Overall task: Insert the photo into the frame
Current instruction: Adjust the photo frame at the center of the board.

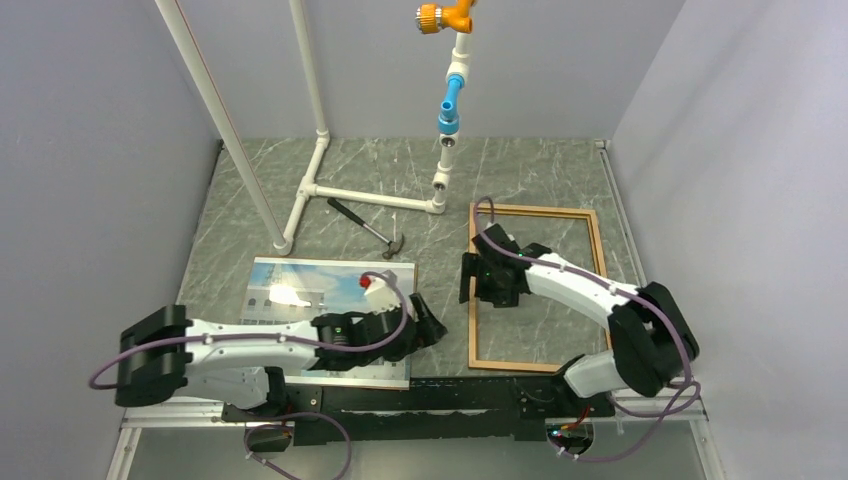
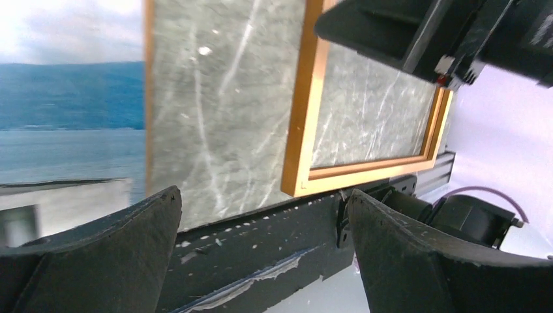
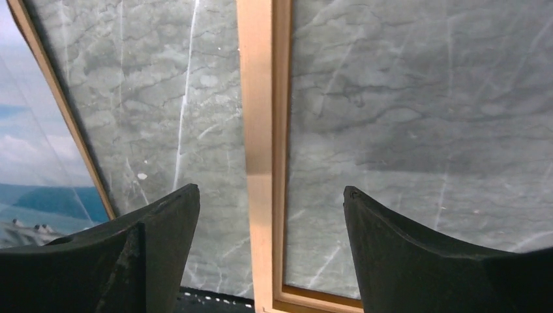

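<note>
Frame (image 3: 261, 130) (left rail) under right gripper (image 3: 270, 190)

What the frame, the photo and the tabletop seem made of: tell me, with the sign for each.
The frame: probably wood, orange-brown, smooth satin finish; the thin rails show a soft sheen.
The photo: likely glossy paper print; a white glare patch lies on it.
The tabletop: grey-green marble look with white veins; real stone or printed laminate cannot be told.

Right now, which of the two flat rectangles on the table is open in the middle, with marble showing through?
The frame, the orange-brown wooden one on the right. The photo on the left is a solid print of sky and sea.
</note>
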